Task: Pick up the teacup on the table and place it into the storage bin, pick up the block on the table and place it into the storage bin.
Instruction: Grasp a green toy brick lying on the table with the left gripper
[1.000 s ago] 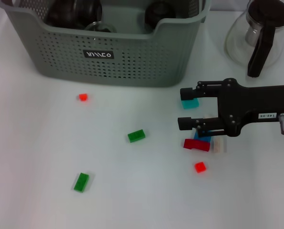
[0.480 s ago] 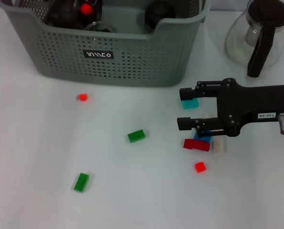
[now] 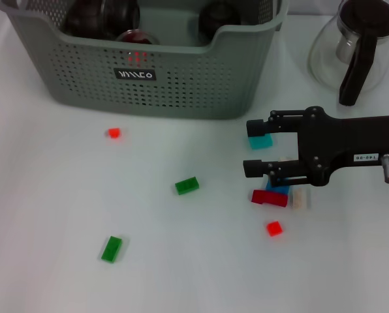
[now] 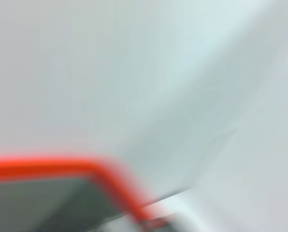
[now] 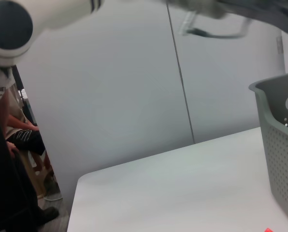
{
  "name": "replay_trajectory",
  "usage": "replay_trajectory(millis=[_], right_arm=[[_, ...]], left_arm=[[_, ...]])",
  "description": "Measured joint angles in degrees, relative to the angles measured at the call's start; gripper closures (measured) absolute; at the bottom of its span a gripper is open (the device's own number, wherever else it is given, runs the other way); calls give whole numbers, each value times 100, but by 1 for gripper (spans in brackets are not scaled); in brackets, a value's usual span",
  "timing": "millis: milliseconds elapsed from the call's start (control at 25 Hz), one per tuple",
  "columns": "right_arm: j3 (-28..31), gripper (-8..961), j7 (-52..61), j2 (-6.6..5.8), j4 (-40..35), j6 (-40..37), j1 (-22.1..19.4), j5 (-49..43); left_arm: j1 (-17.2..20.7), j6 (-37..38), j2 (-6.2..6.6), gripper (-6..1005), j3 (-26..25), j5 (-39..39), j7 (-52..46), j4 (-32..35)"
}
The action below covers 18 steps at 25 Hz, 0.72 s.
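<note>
While the right hand [image 3: 254, 147] hangs low over the white worktop [image 3: 51, 195] with its two black fingers spread and nothing between them, a cluster of small plastic blocks lies below it: a teal block [image 3: 260, 141], a dark red block [image 3: 269, 197], a blue block [image 3: 277, 190] and a pale cream block [image 3: 301, 198], and a small bright red block [image 3: 274, 228] a little nearer the robot. These look light, rigid and smooth, so they should slide easily if nudged; I would pinch one across its short, flat sides, squarely, so it does not squirt out. The large grey-green perforated plastic storage bin [image 3: 181, 78] stands at the far side, dark round cups [image 3: 103, 14] already inside. The left hand is not in view. A green block [image 3: 186, 186] lies apart, mid-worktop
</note>
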Motion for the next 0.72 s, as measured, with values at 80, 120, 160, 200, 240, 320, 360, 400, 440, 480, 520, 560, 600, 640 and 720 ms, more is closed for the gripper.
replay_trajectory(millis=[80,120,160,200,240,320,360,400,440,480,520,560,600,640,720], right_arm=[[0,193,0,5,0,-1,-9,0],[-1,193,0,7,0,0,-12,1],[-1,193,0,9,0,0,-14,2],[-1,192,0,10,0,-1,-15,4],[-1,192,0,11,0,-3,-12,4],[-1,192,0,10,0,-9,0,4],[0,192,0,10,0,-11,5,3],[0,192,0,8,0,-12,3,2],[0,192,0,8,0,-12,3,2],[1,192,0,9,0,-11,2,1],[6,192,0,6,0,-9,1,1],[9,192,0,6,0,-11,0,0],[9,192,0,8,0,-9,4,0],[12,192,0,6,0,-6,4,0],[13,192,0,4,0,-3,10,0]], left_arm=[[193,463,83,401,-205,-776,413,-163],[583,1563,386,405,-413,-2185,1244,-859],[684,1966,526,408,-413,-2558,1484,-1163],[805,2397,684,411,-398,-2891,1748,-1470],[805,2397,684,415,-398,-2891,1748,-1470],[1046,2701,807,418,-254,-2959,2090,-1534],[1175,2755,816,418,-132,-2868,2215,-1455],[1336,2781,804,418,50,-2579,2326,-1182],[1452,2788,778,418,218,-2332,2361,-924],[1566,2807,733,418,415,-1989,2350,-610],[1679,2824,670,418,651,-1580,2275,-224],[1747,2835,609,418,848,-1273,2182,78],[1793,2834,525,418,1044,-961,2059,378],[1820,2836,414,419,1257,-545,1878,731],[1801,2835,196,419,1631,159,1526,1224]])
